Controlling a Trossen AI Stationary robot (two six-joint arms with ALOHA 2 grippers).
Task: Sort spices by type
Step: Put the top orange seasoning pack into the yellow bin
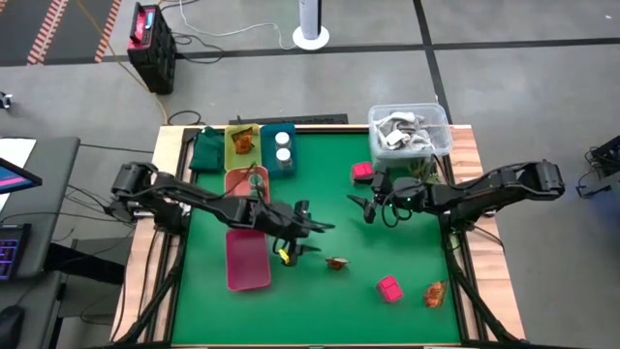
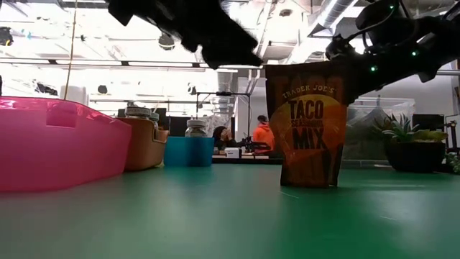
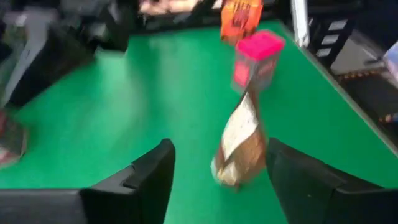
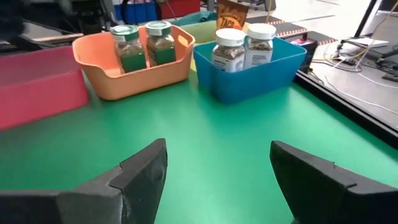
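My left gripper (image 3: 219,149) (image 1: 318,238) is open above mid-table. An orange-brown sachet (image 3: 239,152) (image 1: 336,263) (image 2: 313,126) stands upright on the mat just ahead, in the gap between its fingers, and I see no touch. Beyond it are a pink block (image 3: 256,59) (image 1: 389,288) and a second sachet (image 3: 239,18) (image 1: 435,293). Another pink block (image 1: 362,172) lies near the tub. My right gripper (image 4: 217,149) (image 1: 360,208) is open and empty, facing the trays. Two green-lidded jars (image 4: 140,46) stand in the orange tray (image 4: 99,71), and two white jars (image 4: 244,46) in the blue tray (image 4: 273,71).
A pink tray (image 1: 247,260) (image 2: 57,140) lies beside my left arm. A yellow-green tray (image 1: 242,145) holds a sachet, with a dark green tray (image 1: 206,150) beside it. The clear tub (image 1: 410,131) sits at the far right corner. People show in the room beyond.
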